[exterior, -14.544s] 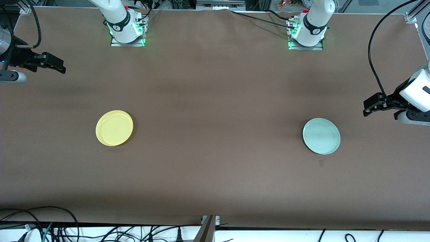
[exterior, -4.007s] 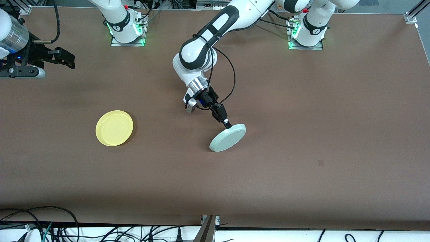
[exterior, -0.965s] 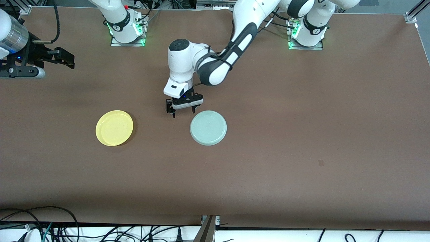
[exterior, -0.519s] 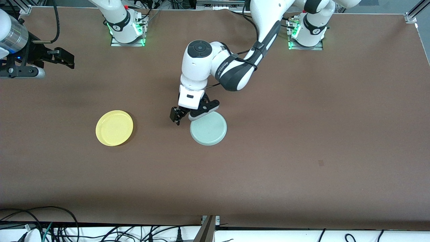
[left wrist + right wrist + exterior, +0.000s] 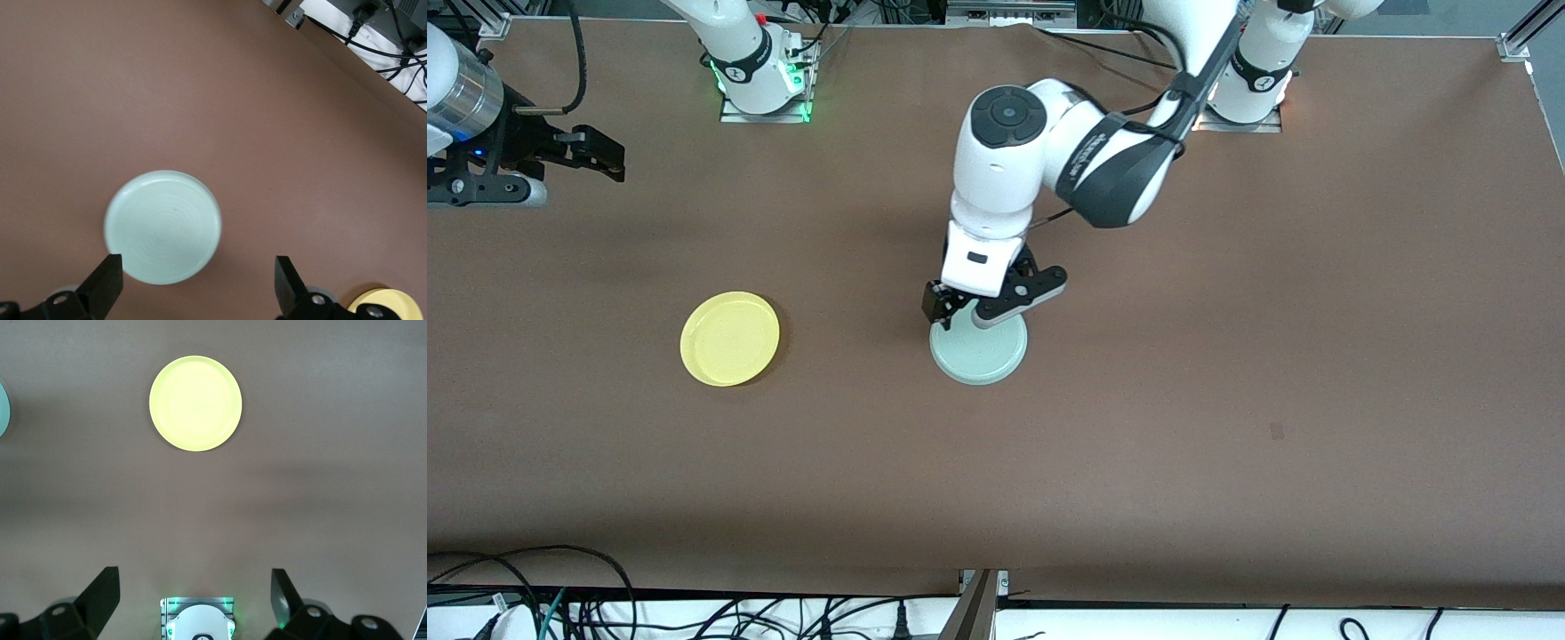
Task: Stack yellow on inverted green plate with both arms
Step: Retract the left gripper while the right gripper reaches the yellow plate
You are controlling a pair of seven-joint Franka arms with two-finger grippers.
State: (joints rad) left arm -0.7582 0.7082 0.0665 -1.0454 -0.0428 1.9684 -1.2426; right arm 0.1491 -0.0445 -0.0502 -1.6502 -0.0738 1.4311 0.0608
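Two plates ready: green plate (image 5: 979, 351) rim up mid-bench, flat for stacking. Left gripper (image 5: 985, 309) above it, right gripper (image 5: 578, 151) waiting apart, jaws wide, empty. Yellow plate (image 5: 730, 338) beside green, untouched.

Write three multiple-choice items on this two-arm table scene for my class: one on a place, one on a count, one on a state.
1. The left gripper hangs over:
A. the green plate
B. the yellow plate
C. a robot base

2. Plates on the table:
A. one
B. two
C. three

3. The green plate lies:
A. rim up
B. stacked on the yellow plate
C. upside down, flat underside up

Answers: 1 A, the open jaws sit above its edge. 2 B, one yellow and one green show. 3 A, the left wrist view shows its raised rim. The right gripper waits at the right arm's end.
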